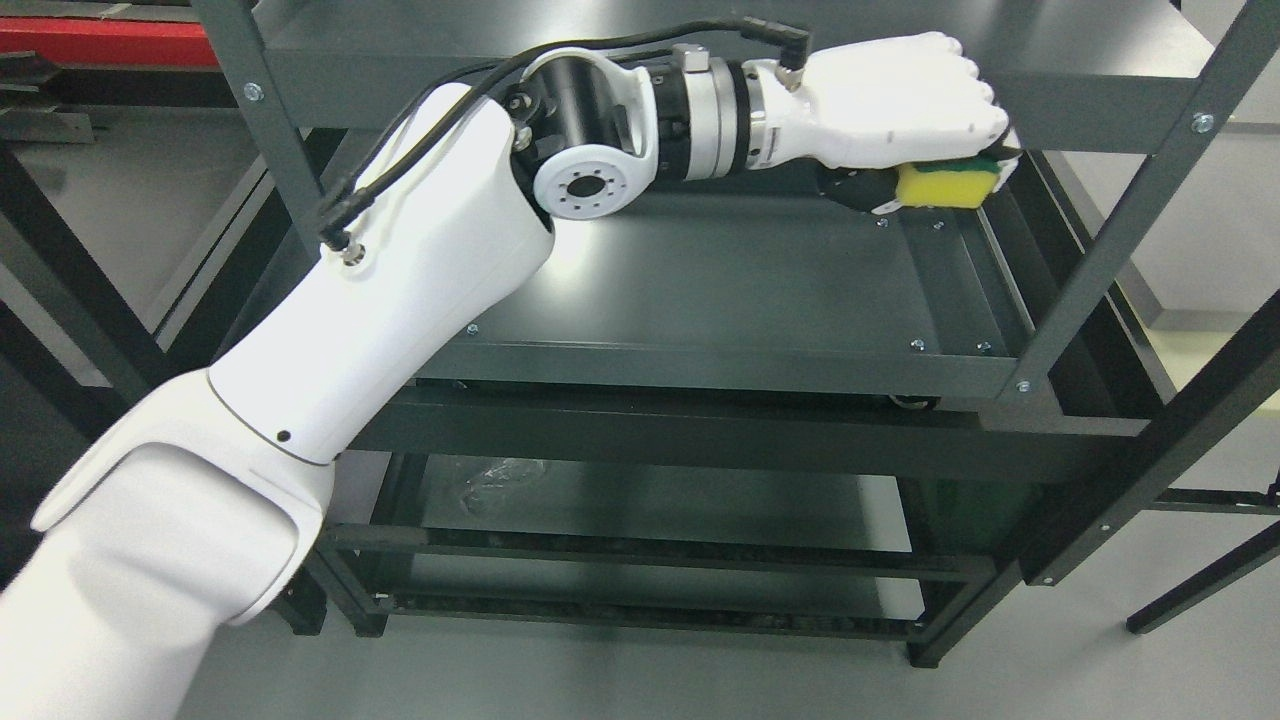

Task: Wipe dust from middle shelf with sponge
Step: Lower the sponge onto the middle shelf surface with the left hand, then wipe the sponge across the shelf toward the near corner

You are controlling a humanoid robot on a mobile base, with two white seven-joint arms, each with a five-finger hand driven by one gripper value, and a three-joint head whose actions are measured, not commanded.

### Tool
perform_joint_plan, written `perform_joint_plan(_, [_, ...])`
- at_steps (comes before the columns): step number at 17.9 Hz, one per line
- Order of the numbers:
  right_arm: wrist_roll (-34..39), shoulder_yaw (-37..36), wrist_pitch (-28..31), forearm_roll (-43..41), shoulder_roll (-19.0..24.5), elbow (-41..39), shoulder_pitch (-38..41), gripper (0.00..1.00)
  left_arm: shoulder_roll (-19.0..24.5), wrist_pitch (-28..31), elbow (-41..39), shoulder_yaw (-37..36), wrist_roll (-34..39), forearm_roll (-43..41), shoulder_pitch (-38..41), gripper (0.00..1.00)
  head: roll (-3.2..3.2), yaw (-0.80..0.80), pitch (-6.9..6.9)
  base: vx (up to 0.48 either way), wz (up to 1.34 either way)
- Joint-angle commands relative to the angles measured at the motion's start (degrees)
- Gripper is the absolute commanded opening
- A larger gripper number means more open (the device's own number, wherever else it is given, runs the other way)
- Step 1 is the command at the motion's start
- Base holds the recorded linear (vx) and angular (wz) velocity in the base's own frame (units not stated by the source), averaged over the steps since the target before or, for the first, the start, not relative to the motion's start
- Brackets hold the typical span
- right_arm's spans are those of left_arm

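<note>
Left arm (330,360): glossy white moulded shells, thin dark seam at forearm joint. Wrist: black and silver cylindrical sections, round white cap with ring of screw holes. Black cable along upper side. Left hand (890,100): white casing.

Left arm (330,340) reaches from near left to far right, wrist straight, left hand (900,100) knuckles-up, fingers curled in grasp.

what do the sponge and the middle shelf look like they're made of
Sponge: likely soft foam, matte yellow with a thin dark green scouring layer on top, gripped in the left hand. Middle shelf: probably painted sheet metal, dark grey and semi-gloss, judging by light glare and small fasteners.
</note>
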Motion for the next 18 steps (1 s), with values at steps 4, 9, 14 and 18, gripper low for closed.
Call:
perform_joint_plan(4, [0.0, 0.0, 4.2, 0.0, -1.0, -1.0, 0.0, 1.00, 18.5, -1.4, -20.6, 11.2, -8.1, 3.4, 9.4, 0.05, 0.00, 0.00, 0.00, 0.000, 0.00])
perform_joint_plan(9, [0.0, 0.0, 4.2, 0.0, -1.0, -1.0, 0.0, 1.00, 24.9, -4.1, -22.8, 22.1, -10.1, 6.8, 14.1, 0.05, 0.00, 0.00, 0.00, 0.000, 0.00])
perform_joint_plan(14, [0.0, 0.0, 4.2, 0.0, -1.0, -1.0, 0.0, 1.00, 29.8, -7.0, -23.3, 32.6, -13.0, 10.7, 19.6, 0.05, 0.00, 0.00, -0.01, 0.000, 0.00])
perform_joint_plan(18, [-0.1, 0.0, 4.2, 0.0, -1.0, -1.0, 0.0, 1.00, 34.8, -8.9, -23.3, 41.1, -14.2, 14.5, 24.9, 0.05, 0.00, 0.00, -0.01, 0.000, 0.00])
